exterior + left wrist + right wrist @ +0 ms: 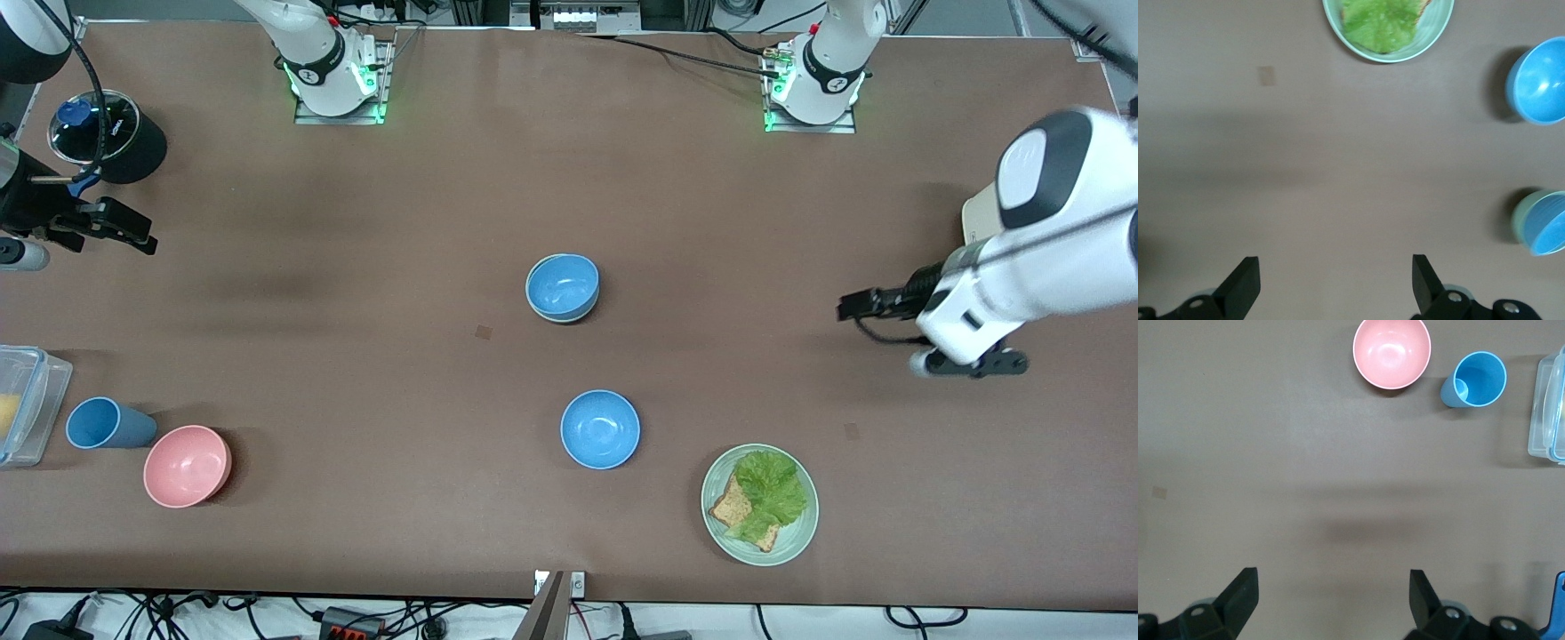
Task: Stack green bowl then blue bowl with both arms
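A: Where do the bowls stand?

B: Near the middle of the table a blue bowl (pixel 562 284) sits nested inside the green bowl (pixel 569 314); only a pale rim of the green one shows under it, and the left wrist view shows the same pair (pixel 1520 220). A second blue bowl (pixel 600 428) sits alone, nearer the front camera, and beside it toward the left arm's end is a plate (pixel 796 533) with toast and lettuce.

A: And the arms?

B: The left gripper (pixel 965 363) hangs over bare table at its own end, its fingers (pixel 1245 287) spread wide and holding nothing. The right gripper (pixel 116 229) hovers at the other end near a black pot (pixel 111 135), also spread wide and empty. A pink bowl (pixel 187 465), a blue cup (pixel 107 423) and a clear box (pixel 31 400) sit at that end too.

A: So the stack looks done. What could still spoil it?

B: Judging from this, mostly confusion. The two blue bowls look alike, so an arm might go for the loose one and drop it onto the finished stack. An arm sweeping low through the centre could also clip the stack or knock the plate. The nested bowl looks a little off-centre, so a nudge might tip it.
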{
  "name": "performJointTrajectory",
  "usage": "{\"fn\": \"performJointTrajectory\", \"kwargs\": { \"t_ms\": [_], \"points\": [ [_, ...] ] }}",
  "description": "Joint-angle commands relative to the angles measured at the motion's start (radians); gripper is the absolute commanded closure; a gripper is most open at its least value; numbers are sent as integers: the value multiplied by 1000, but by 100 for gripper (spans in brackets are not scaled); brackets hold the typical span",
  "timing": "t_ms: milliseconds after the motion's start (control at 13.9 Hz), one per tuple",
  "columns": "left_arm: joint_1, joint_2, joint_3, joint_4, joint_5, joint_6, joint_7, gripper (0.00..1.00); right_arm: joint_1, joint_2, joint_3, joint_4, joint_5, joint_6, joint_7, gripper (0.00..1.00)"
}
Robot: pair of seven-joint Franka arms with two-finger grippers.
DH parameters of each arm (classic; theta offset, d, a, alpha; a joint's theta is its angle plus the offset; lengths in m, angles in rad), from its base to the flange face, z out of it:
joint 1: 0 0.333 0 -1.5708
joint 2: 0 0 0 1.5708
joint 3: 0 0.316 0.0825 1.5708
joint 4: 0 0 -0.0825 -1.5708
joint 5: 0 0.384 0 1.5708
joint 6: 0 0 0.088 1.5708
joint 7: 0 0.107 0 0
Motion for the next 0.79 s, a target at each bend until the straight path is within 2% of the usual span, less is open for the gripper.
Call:
{"fn": "performJointTrajectory", "kwargs": {
  "t_ms": [0,72,215,503,718],
  "points": [
    [-41,-202,114,-158,1,23,87,0,2,-11,3,-12,-13,4,-4,0],
    [-43,-245,138,-184,1,31,87,0,2,-11,3,-12,-13,4,-5,0],
    [-51,-283,143,-206,11,35,71,0,2,-11,3,-12,-14,5,-5,0],
    [-136,-278,200,-226,13,31,73,0,2,-14,3,-12,-13,-3,-21,0],
    [-138,-257,192,-195,13,5,83,0,4,-12,3,-13,-14,-2,-21,0]
  ]
}}
